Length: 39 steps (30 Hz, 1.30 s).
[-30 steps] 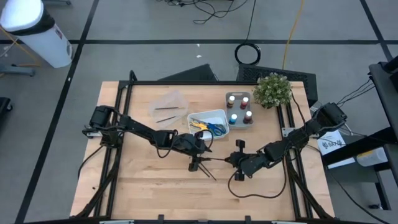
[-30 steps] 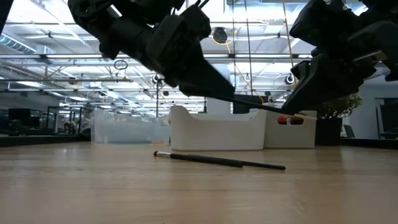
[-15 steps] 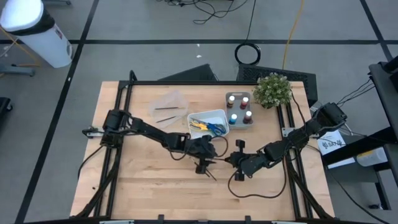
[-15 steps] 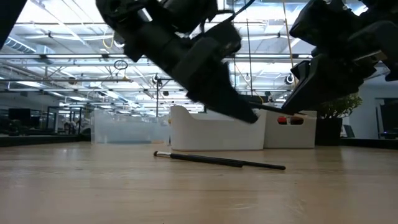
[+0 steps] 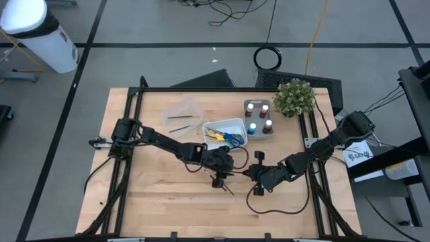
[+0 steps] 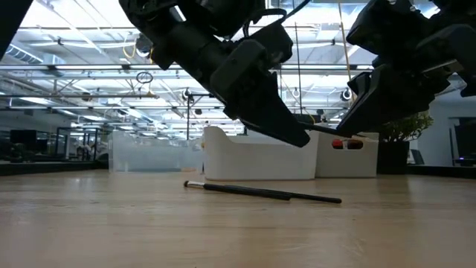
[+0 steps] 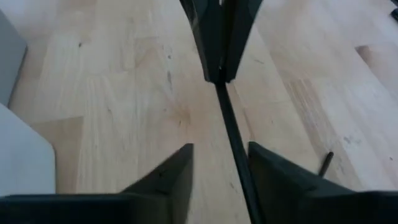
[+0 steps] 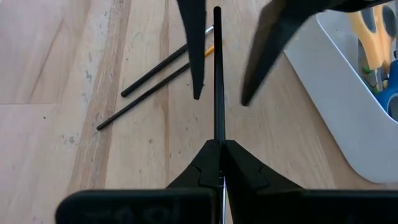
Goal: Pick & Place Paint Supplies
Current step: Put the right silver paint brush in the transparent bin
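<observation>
Brush (image 8: 218,74) mid-worktop, pinched in right gripper (image 8: 219,163); left gripper (image 7: 219,163) spread around free end. Close off-centre and you lever brush loose onto two brushes (image 8: 155,81) below.

A pale wooden bench (image 5: 168,202) stands on a grey floor (image 5: 168,27) marked with dark lines. Off its far left corner sits a white cylindrical bin (image 5: 37,33). Beyond the far edge, a black coiled cable (image 5: 267,58) and loose wires (image 5: 228,10) lie on the floor. In the low view, the hall behind shows a ceiling of steel trusses (image 6: 74,71) and bright light overhead.
</observation>
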Available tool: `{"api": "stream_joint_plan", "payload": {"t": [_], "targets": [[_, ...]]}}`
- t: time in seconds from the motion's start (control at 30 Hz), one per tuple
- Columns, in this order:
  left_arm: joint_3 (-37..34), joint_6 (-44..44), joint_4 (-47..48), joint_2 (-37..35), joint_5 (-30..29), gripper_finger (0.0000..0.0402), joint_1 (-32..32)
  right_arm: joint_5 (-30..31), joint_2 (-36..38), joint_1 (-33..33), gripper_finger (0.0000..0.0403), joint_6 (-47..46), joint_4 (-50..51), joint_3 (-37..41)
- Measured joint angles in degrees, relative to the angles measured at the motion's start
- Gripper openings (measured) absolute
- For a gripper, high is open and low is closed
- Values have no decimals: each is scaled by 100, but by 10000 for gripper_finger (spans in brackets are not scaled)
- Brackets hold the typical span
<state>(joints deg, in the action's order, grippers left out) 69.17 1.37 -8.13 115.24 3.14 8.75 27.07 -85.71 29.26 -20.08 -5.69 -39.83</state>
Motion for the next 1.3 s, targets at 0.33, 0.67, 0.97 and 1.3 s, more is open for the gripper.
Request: {"api": "stream_joint_plan", "payload": {"t": [0.33,0.67,0.97,1.3], "targets": [[89,19,202,0,497,8,-59,-7,2,-2,3,-15,-16,0],[175,260,1030,-152,68,5,-177,-398,682,22,79,-22,-39,2],[-41,328,1559,-1279,-209,5,-102,-625,1430,360,110,-151,-15,160],[-2233,53,773,-3949,-1419,5,-108,-612,1517,387,103,-153,-107,265]]}}
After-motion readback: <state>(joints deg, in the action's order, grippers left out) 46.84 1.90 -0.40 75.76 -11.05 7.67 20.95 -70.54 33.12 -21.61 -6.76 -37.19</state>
